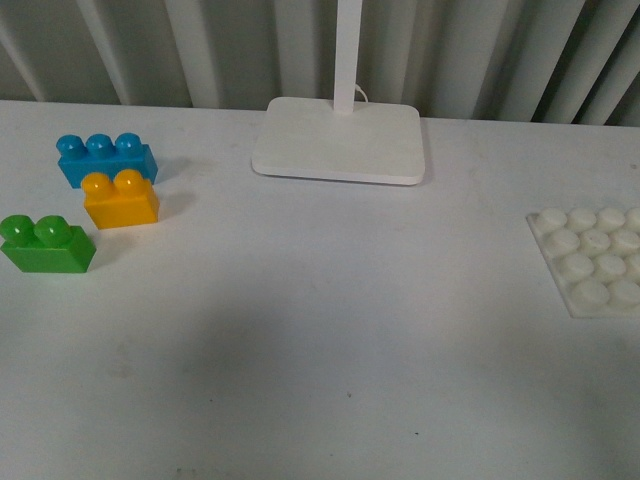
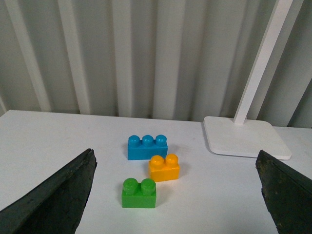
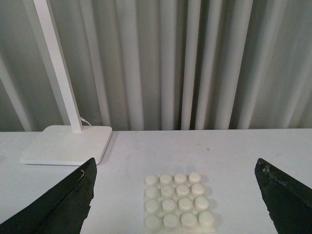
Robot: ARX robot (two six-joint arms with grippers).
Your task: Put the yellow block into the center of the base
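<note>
- The yellow block (image 1: 120,200), a small orange-yellow brick with two round studs on top, sits upright on the left of the white tabletop (image 1: 320,330).
- It stands just in front of a blue brick (image 1: 105,160) with three studs. A green brick (image 1: 46,243) with two studs sits near it, further left and closer to the robot.
- The base (image 1: 592,258), a flat white plate with a four-by-four grid of round studs, lies well apart on the right. The front view's frame cuts off its far side, and no brick stands on its studs.
- A broad stretch of bare tabletop separates the bricks from the base. At the back, a smooth white slab (image 1: 340,140) carries an upright post (image 1: 347,50), close to the ribbed grey wall (image 1: 150,50).
- The left end effector (image 2: 175,156) points about level towards the back, its dark fingers (image 2: 58,195) spread wide apart, gripping and touching nothing.
- The right end effector (image 3: 175,163) also points about level towards the back, its fingers (image 3: 58,204) likewise set wide apart and clear of everything.
- Neither arm shows in the front view.
</note>
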